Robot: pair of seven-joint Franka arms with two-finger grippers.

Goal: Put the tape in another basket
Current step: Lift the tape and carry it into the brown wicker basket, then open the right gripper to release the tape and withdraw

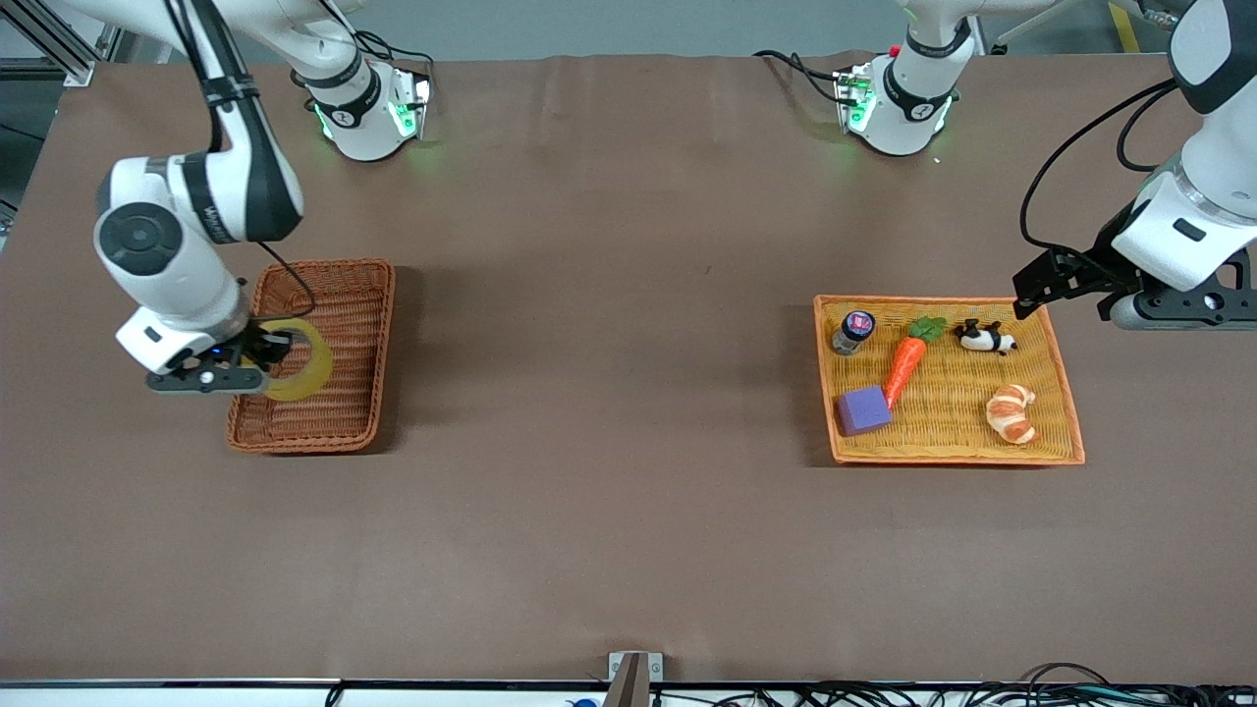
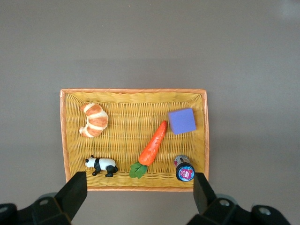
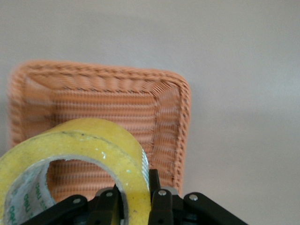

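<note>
Right gripper (image 1: 263, 355) clamps the tape (image 1: 300, 360) above the basket (image 1: 344, 295); left gripper (image 1: 1029, 291), fingers spread, waits over the tray (image 1: 1065, 393)

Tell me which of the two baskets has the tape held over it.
The reddish-brown basket, under the right end effector gripping the tape; the orange-yellow tray holds toys.

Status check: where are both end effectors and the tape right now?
Right end effector shut on the tape, over the basket. Left end effector open, waiting over the orange tray edge. Nothing blocking the basket.
</note>
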